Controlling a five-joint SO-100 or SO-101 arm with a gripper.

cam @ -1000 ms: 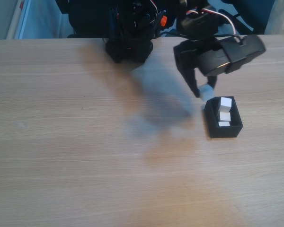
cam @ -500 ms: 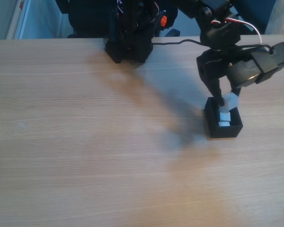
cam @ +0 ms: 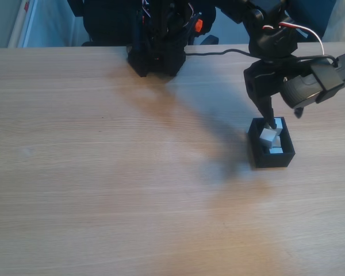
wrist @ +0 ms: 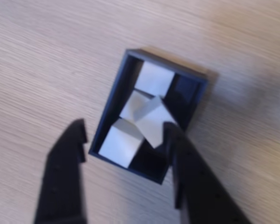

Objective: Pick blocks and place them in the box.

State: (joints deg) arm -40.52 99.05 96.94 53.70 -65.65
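The black box (cam: 271,159) stands on the wooden table at the right in the fixed view. Several pale wooden blocks lie inside it. One block (cam: 268,135) sits tilted on top of the others, seen in the wrist view as a skewed block (wrist: 151,120) beside the right finger (wrist: 177,154). My gripper (cam: 284,118) hovers just above the box, partly open, its fingers a little apart. In the wrist view the gripper (wrist: 126,130) straddles the box (wrist: 113,100), with the left finger (wrist: 70,154) outside the box's wall. Nothing is between the fingers.
The arm's black base (cam: 156,54) stands at the table's far edge, with a cable running to the right of it. Bare light wood (cam: 103,172) stretches left of and in front of the box. The table's back edge lies just behind the base.
The gripper carried a block from the box's left rim to over the box, then opened. The block now lies tilted inside the box.
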